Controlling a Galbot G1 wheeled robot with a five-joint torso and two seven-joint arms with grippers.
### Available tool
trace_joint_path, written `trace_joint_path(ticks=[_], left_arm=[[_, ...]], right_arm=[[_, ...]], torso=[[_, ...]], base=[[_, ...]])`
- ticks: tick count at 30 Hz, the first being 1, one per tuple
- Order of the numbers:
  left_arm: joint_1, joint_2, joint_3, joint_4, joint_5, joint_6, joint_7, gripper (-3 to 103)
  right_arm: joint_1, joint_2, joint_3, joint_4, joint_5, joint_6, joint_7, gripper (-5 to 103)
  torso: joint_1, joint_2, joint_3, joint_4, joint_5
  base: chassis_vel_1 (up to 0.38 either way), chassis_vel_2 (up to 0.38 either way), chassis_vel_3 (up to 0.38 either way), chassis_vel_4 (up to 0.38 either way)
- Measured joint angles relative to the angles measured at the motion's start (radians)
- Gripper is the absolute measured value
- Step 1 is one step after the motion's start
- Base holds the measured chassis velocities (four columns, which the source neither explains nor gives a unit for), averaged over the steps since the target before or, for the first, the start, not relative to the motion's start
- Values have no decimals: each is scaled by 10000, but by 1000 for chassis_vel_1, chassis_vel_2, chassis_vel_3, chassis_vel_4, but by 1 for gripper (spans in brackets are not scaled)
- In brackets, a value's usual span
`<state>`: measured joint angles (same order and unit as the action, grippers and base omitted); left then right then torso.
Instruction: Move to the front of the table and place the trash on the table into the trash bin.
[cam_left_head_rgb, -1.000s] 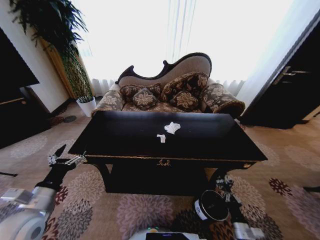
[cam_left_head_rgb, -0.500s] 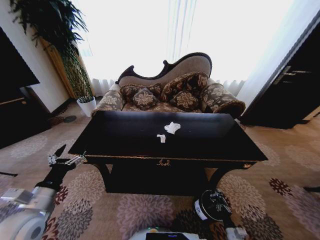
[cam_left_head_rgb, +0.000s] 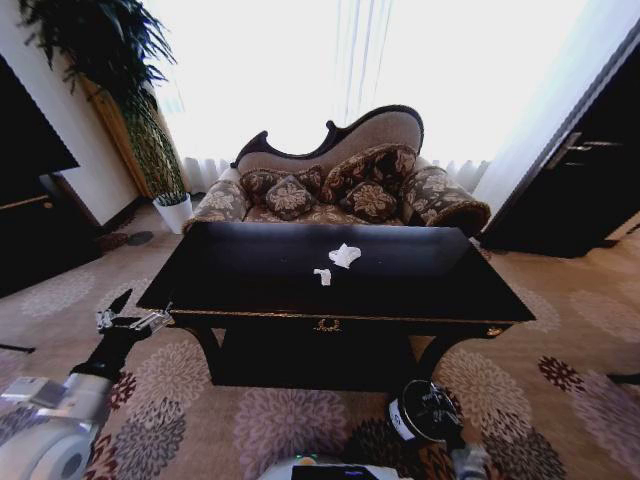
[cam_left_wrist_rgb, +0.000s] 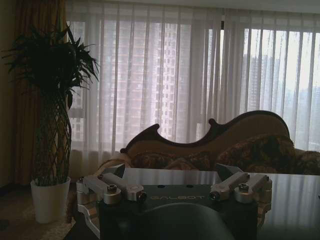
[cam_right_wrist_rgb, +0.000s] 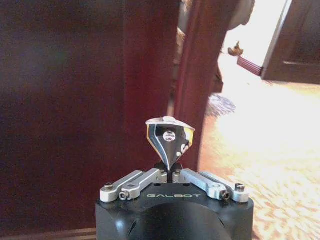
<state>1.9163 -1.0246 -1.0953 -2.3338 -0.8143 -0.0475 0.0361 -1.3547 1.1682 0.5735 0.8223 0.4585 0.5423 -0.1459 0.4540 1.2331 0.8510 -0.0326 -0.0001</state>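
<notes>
Trash bin (cam_left_head_rgb: 421, 412) under right claw (cam_left_head_rgb: 437, 405)

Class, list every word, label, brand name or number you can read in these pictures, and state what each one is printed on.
"GALBOT": on the black body of the left gripper, in the left wrist view.
"GALBOT": on the black body of the right gripper, in the right wrist view.
White label on the trash bin: too small to read.
Gold emblem on the table front: an ornament, not lettering.
</notes>
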Motion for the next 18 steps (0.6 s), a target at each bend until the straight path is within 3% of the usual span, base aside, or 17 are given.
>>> trace_joint_path(ticks=[5, 18], left_arm=[[0, 0, 0, 0, 0, 0, 0, 100], [0, 0, 0, 0, 0, 0, 0, 100]], right_arm=[[760, -149, -115, -1165, -671, -136, 576, 0], [1526, -77, -217, -2173, -1405, -550, 918, 0]], torso=[[0, 0, -1, 1, -1], [0, 0, 0, 1, 0]], base=[[0, 0, 0, 0], [0, 0, 0, 0]])
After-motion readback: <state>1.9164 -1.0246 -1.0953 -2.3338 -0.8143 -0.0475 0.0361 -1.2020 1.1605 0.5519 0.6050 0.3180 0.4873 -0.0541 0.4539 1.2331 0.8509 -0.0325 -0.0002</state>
